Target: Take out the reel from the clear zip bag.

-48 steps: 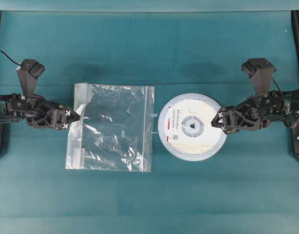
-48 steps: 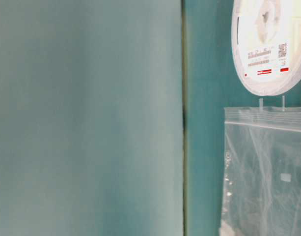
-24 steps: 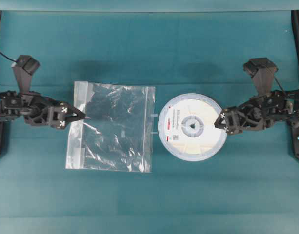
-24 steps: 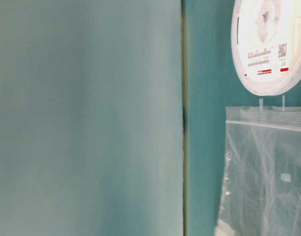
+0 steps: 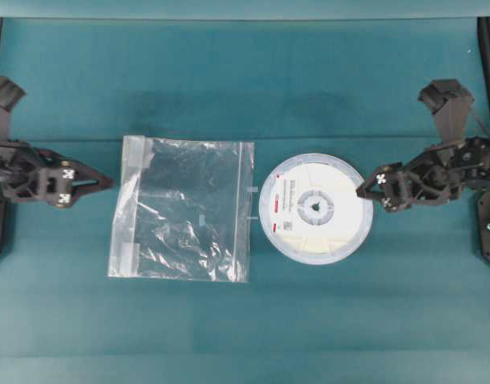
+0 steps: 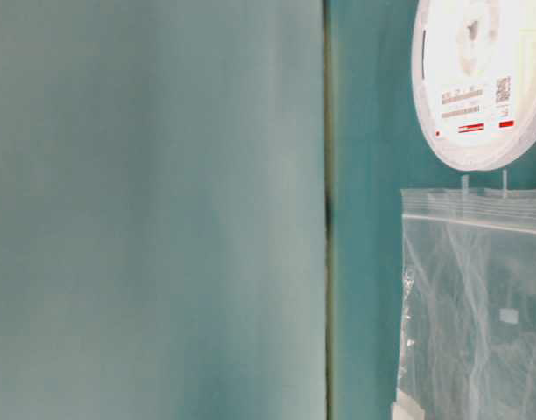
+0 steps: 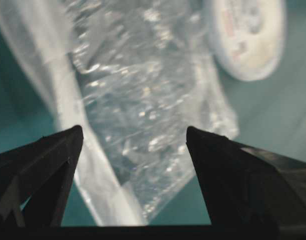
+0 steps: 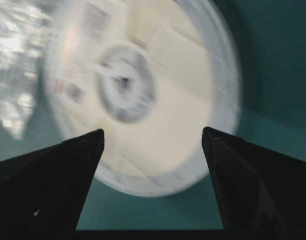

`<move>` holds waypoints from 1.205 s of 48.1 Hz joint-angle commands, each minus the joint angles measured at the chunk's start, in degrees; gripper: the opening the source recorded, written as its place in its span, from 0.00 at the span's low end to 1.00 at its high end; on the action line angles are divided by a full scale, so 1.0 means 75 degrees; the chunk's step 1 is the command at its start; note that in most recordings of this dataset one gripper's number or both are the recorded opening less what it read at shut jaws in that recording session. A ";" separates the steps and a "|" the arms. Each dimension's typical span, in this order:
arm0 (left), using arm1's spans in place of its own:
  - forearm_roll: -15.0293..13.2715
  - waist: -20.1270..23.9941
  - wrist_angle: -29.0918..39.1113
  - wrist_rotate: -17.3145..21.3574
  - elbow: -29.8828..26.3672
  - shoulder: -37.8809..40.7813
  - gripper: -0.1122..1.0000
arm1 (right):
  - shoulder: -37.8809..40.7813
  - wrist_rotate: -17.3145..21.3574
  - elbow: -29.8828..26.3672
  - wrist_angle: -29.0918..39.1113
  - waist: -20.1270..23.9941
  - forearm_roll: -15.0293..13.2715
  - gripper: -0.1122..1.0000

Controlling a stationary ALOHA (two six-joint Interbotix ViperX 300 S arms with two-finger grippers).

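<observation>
The reel [image 5: 316, 208], white-grey with cream winding and grey hub, lies flat on the counter [image 5: 245, 320], at 3 o'clock of the crinkled clear zip bag [image 5: 183, 210]. The left gripper [image 5: 109, 182] and the right gripper [image 5: 360, 190] both stand open and hold nothing.

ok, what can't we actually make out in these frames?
- Reel label text: too small overhead, motion-blurred in the right wrist view.
- Reel's top and right: cut off by the table-level frame edge.
- Clear zip bag lower part: cut off by the table-level frame edge.
- Both arms: absent from the table-level view.
</observation>
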 commanded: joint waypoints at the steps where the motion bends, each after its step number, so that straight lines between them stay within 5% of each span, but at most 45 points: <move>1: 0.0035 0.0000 0.0082 0.0281 -0.0070 -0.0445 0.91 | -0.0398 -0.0094 -0.0047 -0.0305 -0.0012 -0.0457 0.89; 9: 0.0035 -0.0012 0.0715 0.0996 -0.0176 -0.1160 0.91 | -0.0961 -0.0094 -0.0012 -0.0457 0.0082 -0.1523 0.88; 20: 0.0035 -0.0059 0.1418 0.1734 -0.0387 -0.1758 0.91 | -0.1711 -0.0094 -0.0059 -0.0539 0.0633 -0.3691 0.88; 31: 0.0035 -0.0258 0.1336 0.3363 -0.0691 -0.2051 0.91 | -0.2367 -0.0082 -0.0094 -0.0562 0.1055 -0.5578 0.88; 45: 0.0035 -0.0363 0.0820 0.5191 -0.0785 -0.2215 0.91 | -0.3082 -0.0082 -0.0211 -0.0609 0.1289 -0.5988 0.88; 58: 0.0035 -0.0715 0.0574 0.5848 -0.0855 -0.2496 0.91 | -0.3234 -0.0082 -0.0293 -0.0527 0.1594 -0.6012 0.88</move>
